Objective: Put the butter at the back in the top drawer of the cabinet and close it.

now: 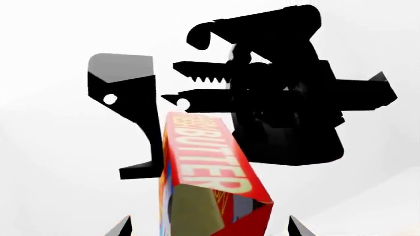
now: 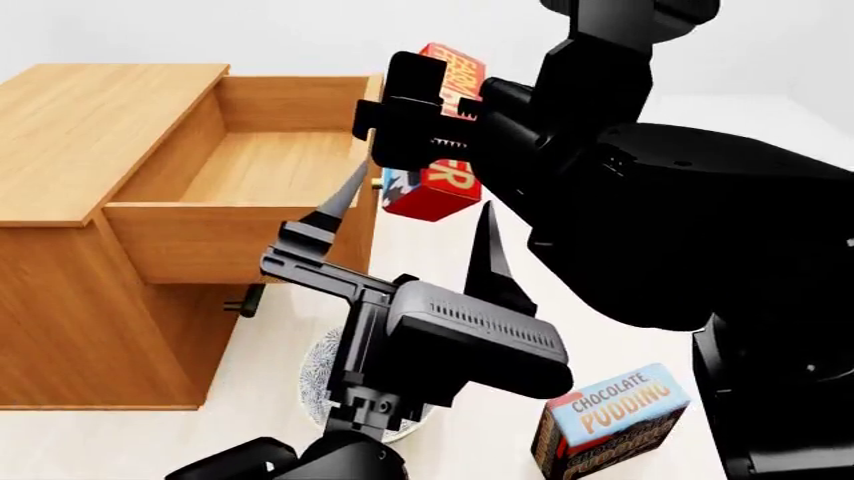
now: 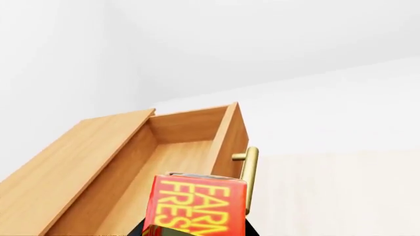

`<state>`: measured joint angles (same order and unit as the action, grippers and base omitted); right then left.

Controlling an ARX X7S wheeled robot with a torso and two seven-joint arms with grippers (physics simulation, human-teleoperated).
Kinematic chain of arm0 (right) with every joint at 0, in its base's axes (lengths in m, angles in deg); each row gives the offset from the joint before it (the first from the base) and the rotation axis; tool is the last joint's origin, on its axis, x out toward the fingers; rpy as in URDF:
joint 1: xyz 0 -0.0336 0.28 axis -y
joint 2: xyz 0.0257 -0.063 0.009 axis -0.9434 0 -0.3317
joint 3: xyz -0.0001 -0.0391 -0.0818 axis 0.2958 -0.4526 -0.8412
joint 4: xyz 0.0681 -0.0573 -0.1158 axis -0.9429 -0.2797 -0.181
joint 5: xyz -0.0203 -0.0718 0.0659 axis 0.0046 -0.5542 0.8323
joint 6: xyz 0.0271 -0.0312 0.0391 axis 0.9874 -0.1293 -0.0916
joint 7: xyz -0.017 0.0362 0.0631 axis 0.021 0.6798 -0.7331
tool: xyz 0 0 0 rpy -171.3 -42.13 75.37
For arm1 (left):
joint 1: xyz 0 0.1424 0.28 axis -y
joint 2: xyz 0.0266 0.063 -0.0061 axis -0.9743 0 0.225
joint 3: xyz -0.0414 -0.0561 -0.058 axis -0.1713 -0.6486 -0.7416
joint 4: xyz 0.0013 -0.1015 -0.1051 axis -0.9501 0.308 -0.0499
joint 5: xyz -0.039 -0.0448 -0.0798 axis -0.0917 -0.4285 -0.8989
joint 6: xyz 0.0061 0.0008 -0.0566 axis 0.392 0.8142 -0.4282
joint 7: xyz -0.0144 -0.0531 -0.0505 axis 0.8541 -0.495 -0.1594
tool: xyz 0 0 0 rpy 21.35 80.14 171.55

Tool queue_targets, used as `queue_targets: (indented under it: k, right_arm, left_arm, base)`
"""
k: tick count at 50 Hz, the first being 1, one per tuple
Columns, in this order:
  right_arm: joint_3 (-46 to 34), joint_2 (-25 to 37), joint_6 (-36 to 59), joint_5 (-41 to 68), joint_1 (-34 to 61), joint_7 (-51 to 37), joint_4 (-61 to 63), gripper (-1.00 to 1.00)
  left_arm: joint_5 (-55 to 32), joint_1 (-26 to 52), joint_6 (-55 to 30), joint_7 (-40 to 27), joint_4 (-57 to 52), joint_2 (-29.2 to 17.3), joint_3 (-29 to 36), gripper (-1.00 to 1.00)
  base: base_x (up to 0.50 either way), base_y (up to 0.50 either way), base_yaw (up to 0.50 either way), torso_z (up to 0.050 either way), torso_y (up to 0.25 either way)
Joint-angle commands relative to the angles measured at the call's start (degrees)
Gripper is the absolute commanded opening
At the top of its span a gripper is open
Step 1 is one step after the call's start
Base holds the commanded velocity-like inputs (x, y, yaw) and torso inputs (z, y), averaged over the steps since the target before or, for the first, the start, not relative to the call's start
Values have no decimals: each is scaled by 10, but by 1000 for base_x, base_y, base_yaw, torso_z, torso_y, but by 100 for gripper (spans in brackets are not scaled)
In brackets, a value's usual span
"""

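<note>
The butter [image 2: 434, 185] is up off the table, clenched in the right end effector [image 2: 416, 112] just right of the open top drawer [image 2: 247, 165], near its brass handle [image 3: 249, 169]. It looks like a light, stiff carton with slick printed faces, so I would grip across its two broad flat sides about mid-length, firmly enough not to slip but not so hard as to crush it. The left end effector [image 2: 414, 245] hangs released and empty, nearer than the butter.
</note>
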<state>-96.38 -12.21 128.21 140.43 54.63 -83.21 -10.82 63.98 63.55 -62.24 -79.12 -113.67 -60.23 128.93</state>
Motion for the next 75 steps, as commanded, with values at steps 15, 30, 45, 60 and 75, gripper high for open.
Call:
queue_targets:
  k: [15,30,45,60,75]
  right_arm:
    - [1,10,-11,-1,7,12,3,-100]
    - [-2,21,-13,12,13,13,8,100]
    - [12,49,-23,34,24,2,16,100]
    - [60,131,-29,64,4,3,51,100]
    - [73,158,-32,43,-28,31,52,100]
  left_arm:
    - [-7,-8,7,9,11,5,3,-100]
    - [-11,-10,6,9,10,2,-1,-100]
    - [-15,1,-5,11,13,-6,-16,-100]
    - [-49,38,-34,18,5,-40,-91,-100]
    - [-61,70,-57,31,16,-57,-118,-100]
  base:
    - [0,0,0,1,1]
    - [0,0,0,1,1]
    - [0,0,0,1,1]
    - [0,0,0,0,1]
    - [0,0,0,1,1]
